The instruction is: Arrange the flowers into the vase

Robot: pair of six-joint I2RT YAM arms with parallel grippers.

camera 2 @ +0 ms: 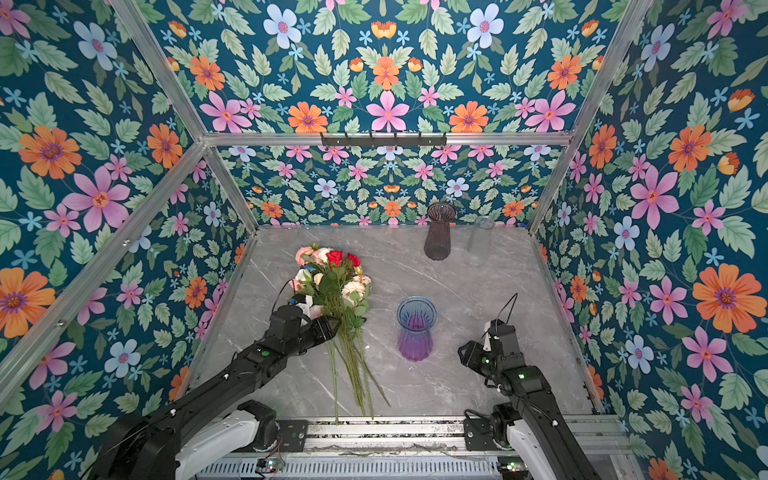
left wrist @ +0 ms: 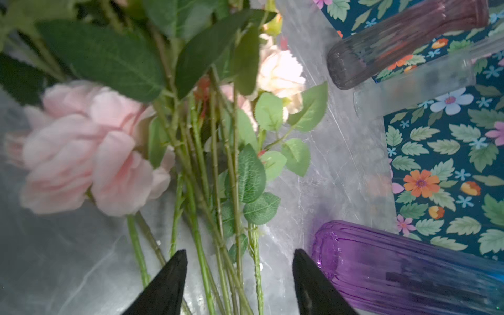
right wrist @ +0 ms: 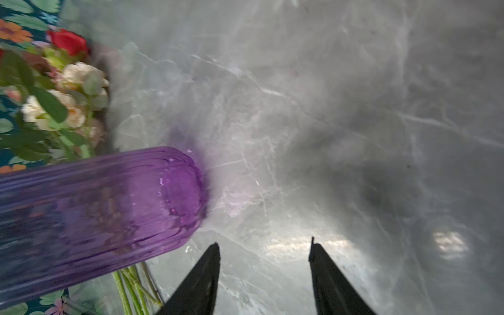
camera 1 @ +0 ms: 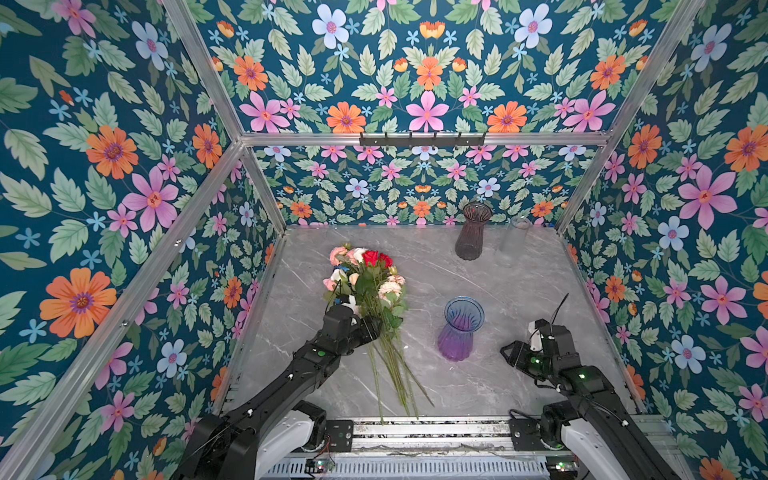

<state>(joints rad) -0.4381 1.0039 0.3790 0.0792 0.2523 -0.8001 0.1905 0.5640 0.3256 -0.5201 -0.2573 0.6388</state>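
the flowers (camera 1: 365, 282) (camera 2: 332, 282) lay in one bundle on the grey marble tabletop (camera 1: 519, 299), left of the middle. their pink, cream and red heads pointed toward the back wall and their green stems ran toward the front rail.

the left gripper (camera 1: 374, 328) (left wrist: 240, 253) sat low over the stems just below the leaves. in the left wrist view its two black fingertips (left wrist: 174, 267) stood spread, most of the stems passing between them. a gap showed beside the far finger, so nothing was pinched.

the blue-and-purple glass vase (camera 1: 459, 328) (camera 2: 415, 328) stood upright near the middle of the table, just right of the stems and apart from them, with no flower in it.

the right gripper (camera 1: 505, 353) (right wrist: 264, 242) hung above bare marble to the right of that vase. its jaws were apart with nothing between them.

at the back a smoky dark vase (camera 1: 471, 232) and a clear glass vase (camera 1: 513, 237) stood upright side by side, near the wall.
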